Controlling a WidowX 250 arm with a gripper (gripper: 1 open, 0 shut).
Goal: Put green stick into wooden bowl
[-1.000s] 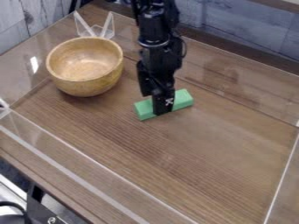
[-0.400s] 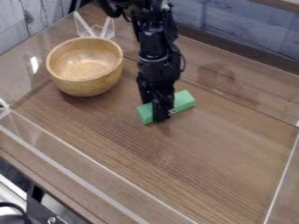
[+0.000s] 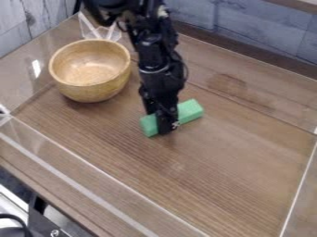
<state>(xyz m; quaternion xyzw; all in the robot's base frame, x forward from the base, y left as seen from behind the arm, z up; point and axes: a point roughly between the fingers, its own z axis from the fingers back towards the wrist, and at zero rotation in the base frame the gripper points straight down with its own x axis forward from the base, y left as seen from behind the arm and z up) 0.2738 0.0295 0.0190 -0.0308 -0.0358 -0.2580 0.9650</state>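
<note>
The green stick (image 3: 188, 111) lies flat on the wooden table, a little right of the middle, angled slightly. My gripper (image 3: 161, 118) points straight down on the stick's left half, with its dark fingers (image 3: 154, 109) straddling the block near the table surface. I cannot tell whether the fingers press on the stick or stand just clear of it. The wooden bowl (image 3: 93, 91) stands upright and empty at the back left, a short way from the stick.
A low clear plastic wall (image 3: 74, 171) runs around the wooden table (image 3: 210, 176), along the front, left and right. Clear plastic pieces (image 3: 102, 30) lean behind the bowl.
The gripper has sunk lower over the green stick, and the arm above it now leans further left. The stick has shifted slightly toward the front, and the bowl has stayed where it was.
</note>
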